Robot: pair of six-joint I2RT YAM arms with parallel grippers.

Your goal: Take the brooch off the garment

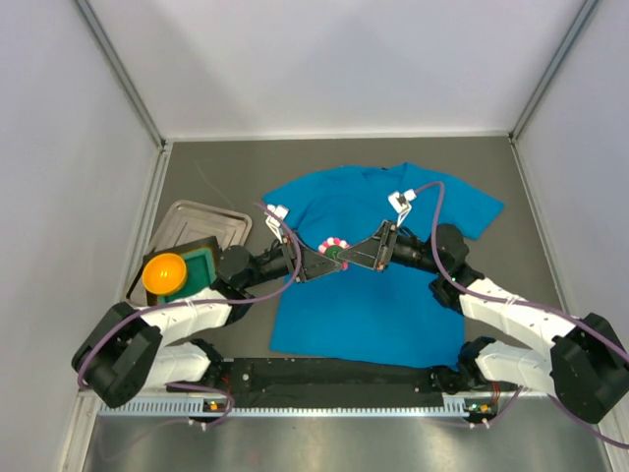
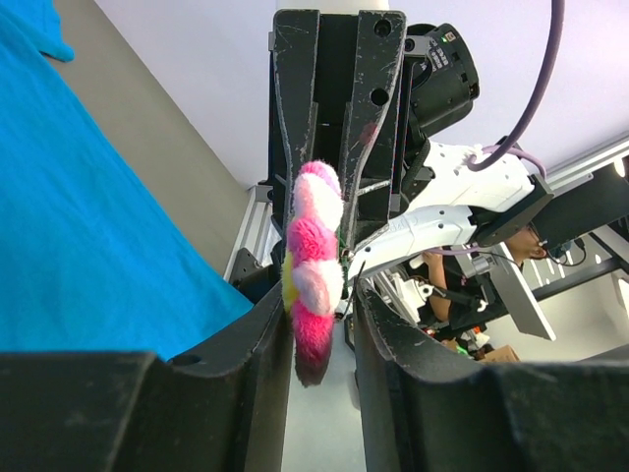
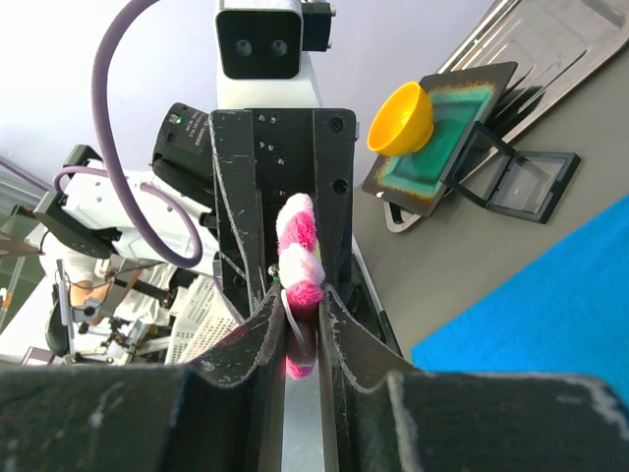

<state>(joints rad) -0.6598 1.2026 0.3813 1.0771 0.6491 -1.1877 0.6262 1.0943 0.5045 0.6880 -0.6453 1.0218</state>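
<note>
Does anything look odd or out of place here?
Only that both tools crowd one small brooch over the chest of the garment: the right tool pinches it edge-on, the left tool brackets it from the opposite side. The garment lies flat; nothing looks spilled or torn.

Orange round piece (image 1: 165, 273): well left of the jaws, sitting on the green pad; perhaps a ball, perhaps a cup, as the views disagree.
Green pad (image 1: 203, 264): dark-framed, left of the jaws, overlapping the metal tray's near corner.
Metal tray (image 1: 214, 220): shiny, left of the jaws and farther back.
Small black case (image 3: 531, 185): lying open, just beside the green pad.
Table (image 1: 226, 167): grey, beneath the jaws.
Walls (image 1: 334, 59): white, behind and to either side of the jaws.
</note>
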